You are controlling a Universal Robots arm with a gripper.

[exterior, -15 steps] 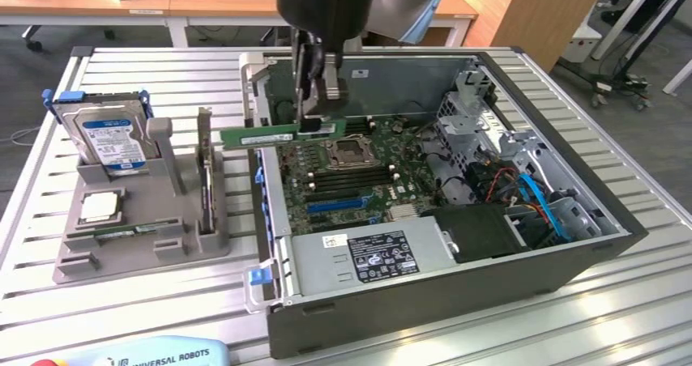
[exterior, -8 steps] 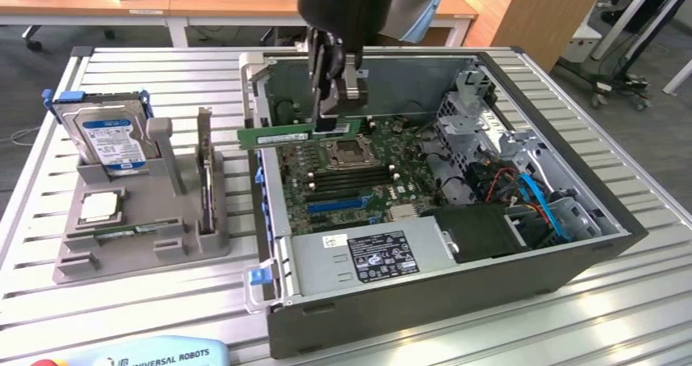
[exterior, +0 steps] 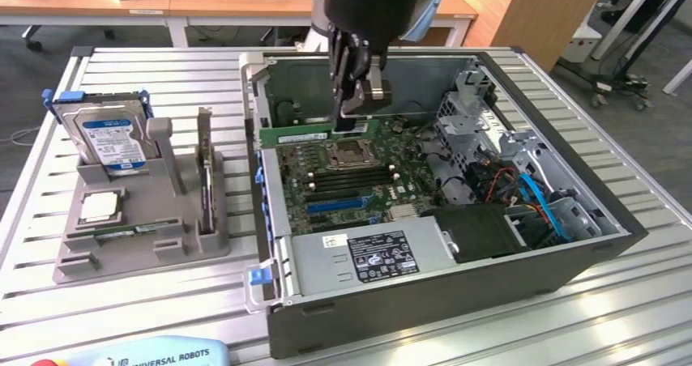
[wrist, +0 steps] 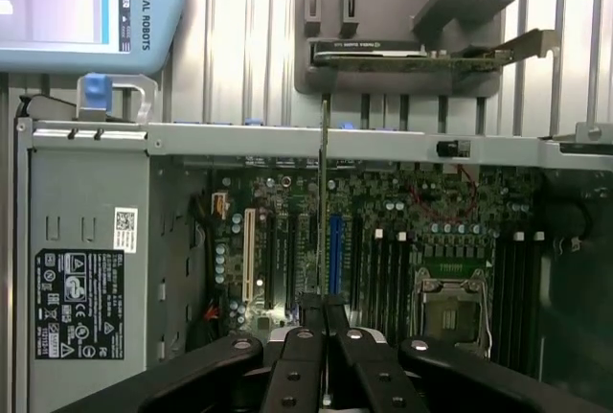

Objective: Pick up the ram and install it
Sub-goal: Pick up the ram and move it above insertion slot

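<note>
The ram (exterior: 305, 132) is a long, thin green stick held level above the open computer case (exterior: 433, 301), near its far wall. My gripper (exterior: 356, 120) comes down from above and is shut on the stick's end. In the wrist view the ram (wrist: 324, 193) shows edge-on as a thin line running away from my gripper (wrist: 324, 322), whose black fingers (wrist: 305, 355) pinch it. Below lies the motherboard with black memory slots (exterior: 337, 178) and an empty processor socket (exterior: 352, 155). The stick hangs above the board and touches no slot.
A grey holder (exterior: 141, 240) on the exterior view's left carries a blue-labelled hard drive (exterior: 108, 135), a square silver chip (exterior: 100, 206) and an upright card (exterior: 204, 172). Inside the case sit a power supply (exterior: 362, 257), drive cage (exterior: 476, 115) and cables. A teach pendant (exterior: 151, 354) lies at the table's near edge.
</note>
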